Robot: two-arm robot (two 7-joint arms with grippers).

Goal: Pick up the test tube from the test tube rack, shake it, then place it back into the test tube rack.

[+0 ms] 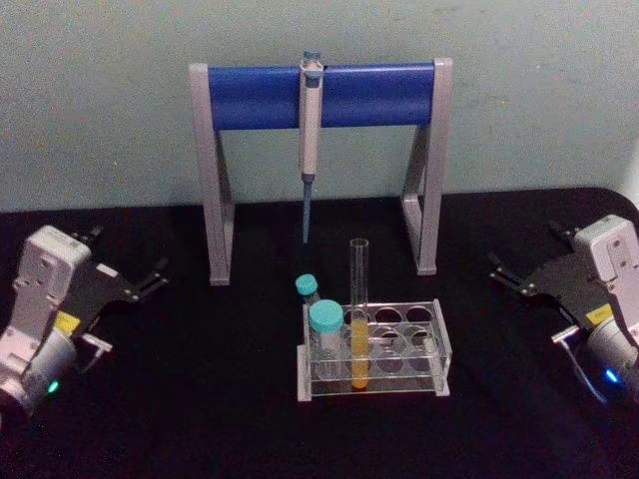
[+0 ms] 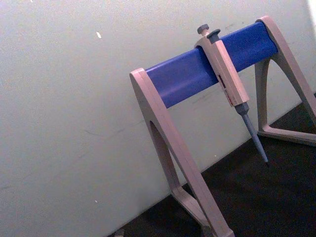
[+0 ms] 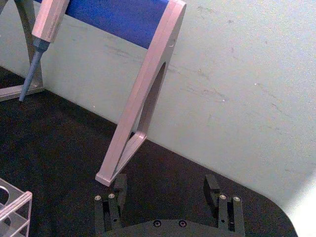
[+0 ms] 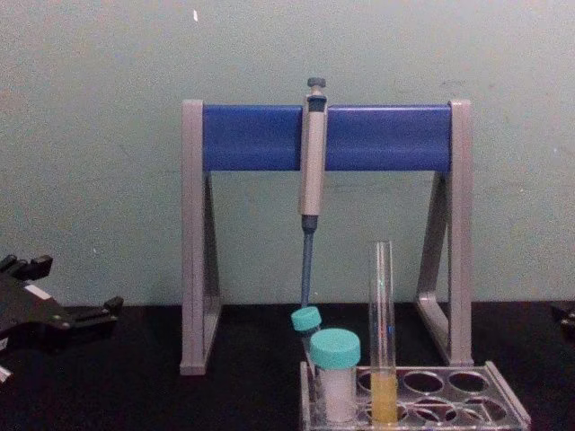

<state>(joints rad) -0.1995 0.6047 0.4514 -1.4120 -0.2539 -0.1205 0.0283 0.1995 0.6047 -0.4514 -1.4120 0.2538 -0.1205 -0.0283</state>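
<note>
The test tube [image 1: 358, 299] stands upright in the test tube rack [image 1: 442, 349], lower centre. The left gripper [image 1: 128, 251] and right gripper [image 1: 524, 249] flank it, jaws released.

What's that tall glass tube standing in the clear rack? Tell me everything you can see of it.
The test tube is a tall, slim, clear glass tube, open at the top, with yellow-orange liquid filling its lower part. It stands upright in a front-row hole of the test tube rack, next to a teal-capped vial. The left gripper and right gripper sit open, far off on either side.
</note>
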